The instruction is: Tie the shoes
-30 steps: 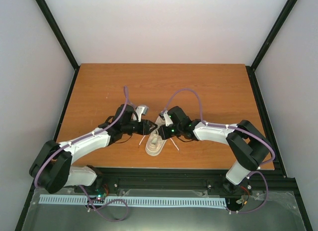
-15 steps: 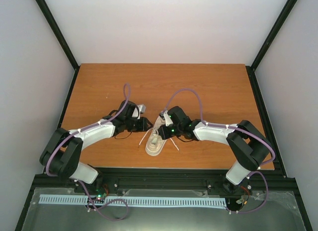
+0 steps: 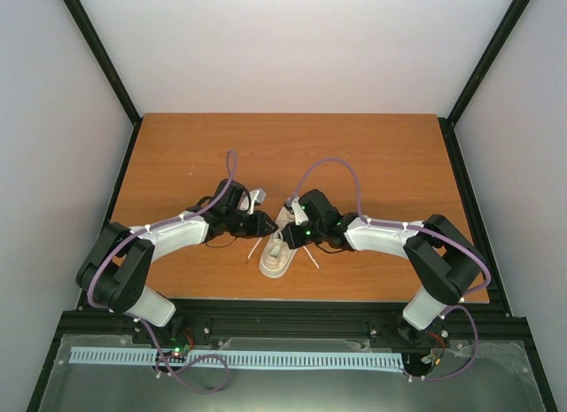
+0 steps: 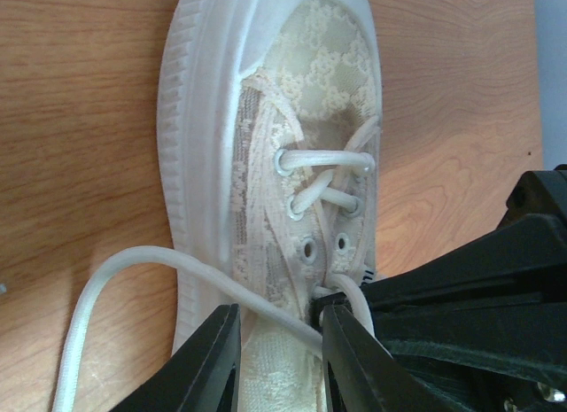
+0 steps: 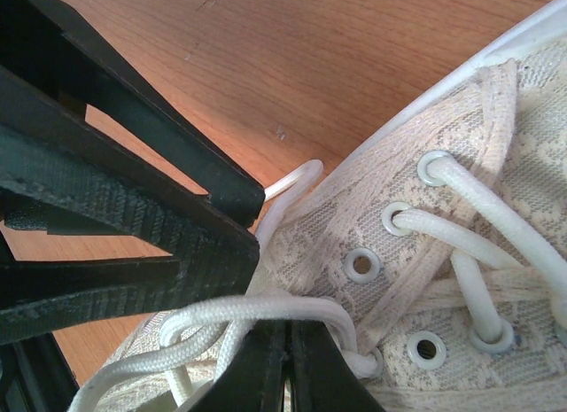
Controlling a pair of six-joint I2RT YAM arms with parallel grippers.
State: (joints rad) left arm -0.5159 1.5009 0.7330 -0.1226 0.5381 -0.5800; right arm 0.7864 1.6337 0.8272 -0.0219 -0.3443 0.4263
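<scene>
One sneaker (image 3: 276,257) is counted, on one table (image 3: 372,146). Two arms are counted, the left arm (image 3: 173,237) and the right arm (image 3: 381,237). Two grippers are counted, the left gripper (image 3: 266,224) and the right gripper (image 3: 291,235). Two loose lace ends (image 3: 252,250) are seen.

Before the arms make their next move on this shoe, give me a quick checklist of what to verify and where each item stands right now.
1. Lace inside the left claw: ok. A white lace crosses its open gap.
2. Right claw holding the lace: cannot tell. It looks closed against the lace, but the pinch itself is hidden.
3. Claws clear of each other: cannot tell. Both crowd the same spot over the shoe.
4. Shoe sitting sole-down on the table: ok.
5. Knot formed: not ok. The lace ends lie loose and the upper eyelets are empty.
</scene>
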